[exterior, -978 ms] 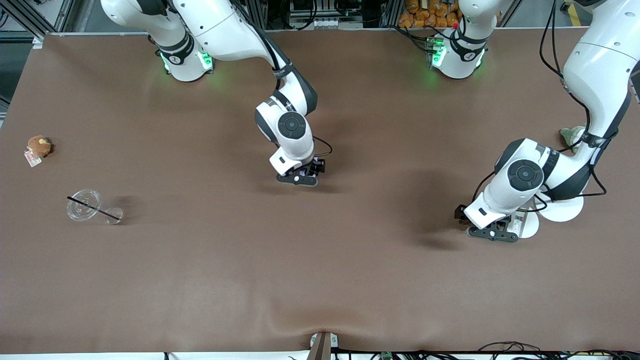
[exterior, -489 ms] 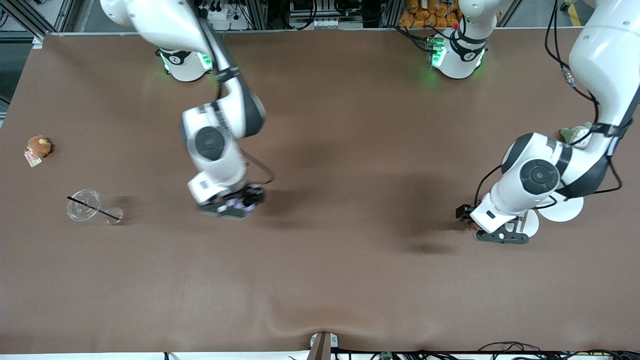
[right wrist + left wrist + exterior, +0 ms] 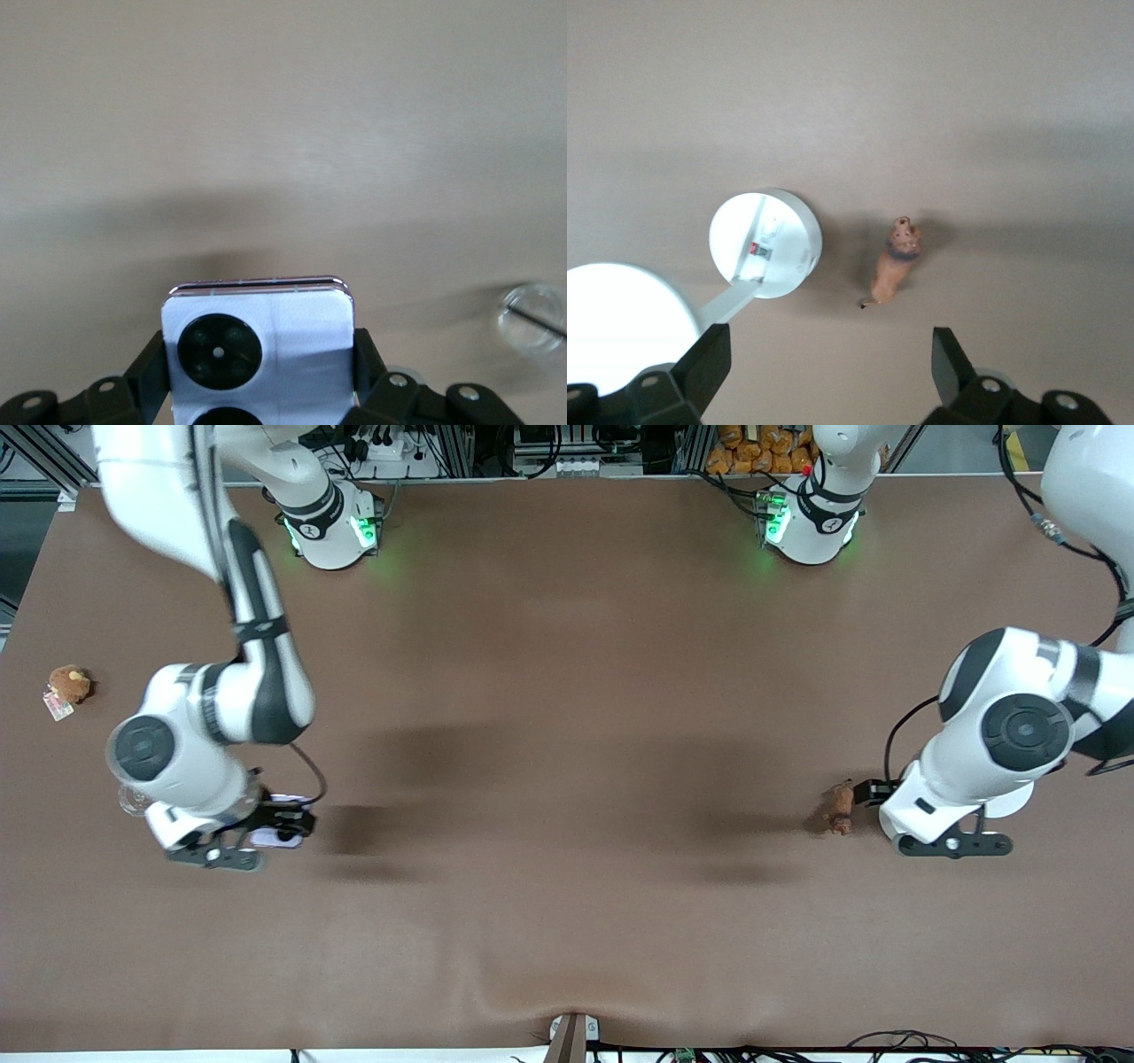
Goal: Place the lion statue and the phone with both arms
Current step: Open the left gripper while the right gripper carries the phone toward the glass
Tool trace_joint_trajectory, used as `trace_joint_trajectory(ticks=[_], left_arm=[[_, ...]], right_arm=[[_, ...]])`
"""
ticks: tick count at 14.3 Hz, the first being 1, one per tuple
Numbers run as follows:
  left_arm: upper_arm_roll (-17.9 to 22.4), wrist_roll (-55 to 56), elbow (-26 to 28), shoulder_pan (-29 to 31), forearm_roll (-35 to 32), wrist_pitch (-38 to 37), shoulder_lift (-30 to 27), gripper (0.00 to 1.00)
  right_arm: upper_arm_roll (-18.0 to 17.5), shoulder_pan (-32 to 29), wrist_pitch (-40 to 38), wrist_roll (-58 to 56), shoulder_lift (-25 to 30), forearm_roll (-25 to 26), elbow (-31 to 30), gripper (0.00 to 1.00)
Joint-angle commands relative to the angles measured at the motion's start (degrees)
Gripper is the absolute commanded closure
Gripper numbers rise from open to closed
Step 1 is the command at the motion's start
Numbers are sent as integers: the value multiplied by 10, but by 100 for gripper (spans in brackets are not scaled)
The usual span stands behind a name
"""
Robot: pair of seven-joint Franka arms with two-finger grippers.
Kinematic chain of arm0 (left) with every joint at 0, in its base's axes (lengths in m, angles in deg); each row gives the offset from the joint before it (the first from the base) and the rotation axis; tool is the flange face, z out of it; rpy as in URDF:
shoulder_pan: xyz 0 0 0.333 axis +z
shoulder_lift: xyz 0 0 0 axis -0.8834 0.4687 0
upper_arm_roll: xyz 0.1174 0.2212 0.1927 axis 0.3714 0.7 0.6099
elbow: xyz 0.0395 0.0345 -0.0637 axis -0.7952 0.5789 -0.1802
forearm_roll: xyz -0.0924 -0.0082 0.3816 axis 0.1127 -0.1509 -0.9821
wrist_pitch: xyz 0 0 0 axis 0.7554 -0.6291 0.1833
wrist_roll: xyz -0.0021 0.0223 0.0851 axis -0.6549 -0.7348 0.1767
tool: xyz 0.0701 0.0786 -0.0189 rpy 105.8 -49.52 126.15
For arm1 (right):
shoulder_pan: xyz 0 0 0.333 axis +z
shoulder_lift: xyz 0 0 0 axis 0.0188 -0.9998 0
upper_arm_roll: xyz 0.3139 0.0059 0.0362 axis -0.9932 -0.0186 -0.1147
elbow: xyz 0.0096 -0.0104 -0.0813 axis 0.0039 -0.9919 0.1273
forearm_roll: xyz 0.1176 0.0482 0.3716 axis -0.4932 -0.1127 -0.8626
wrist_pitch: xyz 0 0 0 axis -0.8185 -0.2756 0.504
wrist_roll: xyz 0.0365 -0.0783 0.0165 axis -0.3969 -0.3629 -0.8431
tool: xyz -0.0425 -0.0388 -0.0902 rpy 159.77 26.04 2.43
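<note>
The lion statue [image 3: 838, 807], small and reddish-brown, rests on the brown table toward the left arm's end. It also shows in the left wrist view [image 3: 897, 266], clear of the fingers. My left gripper [image 3: 877, 791] is open and empty high above the table, jaws wide apart [image 3: 828, 341]. My right gripper [image 3: 279, 828] is shut on the pale lavender phone [image 3: 273, 836], well up over the table toward the right arm's end. In the right wrist view the phone [image 3: 292, 328] sits between the fingers [image 3: 259, 350], its black camera circles showing.
A clear plastic cup with a black straw [image 3: 532, 310] lies beside the right gripper, mostly hidden under that arm in the front view. A round brown plush with a tag [image 3: 68, 684] lies near the table's edge. White discs [image 3: 766, 243] lie next to the lion.
The right arm has swung the phone from the table's middle to beside the cup. The left gripper has let go of the lion and drawn back toward the left arm's end.
</note>
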Motion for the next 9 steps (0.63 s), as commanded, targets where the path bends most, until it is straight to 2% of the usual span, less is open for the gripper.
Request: trace_joint_trajectory(ticks=[1, 4, 9], left_arm=[[-31, -6, -51, 2, 13, -67, -15, 0], [-57, -5, -84, 3, 35, -119, -17, 0], [-59, -6, -93, 44, 109, -122, -69, 0]], right_arm=[[-9, -41, -3, -91, -43, -72, 24, 100], [-9, -59, -1, -134, -69, -83, 20, 100], [-10, -64, 11, -135, -96, -83, 12, 100]])
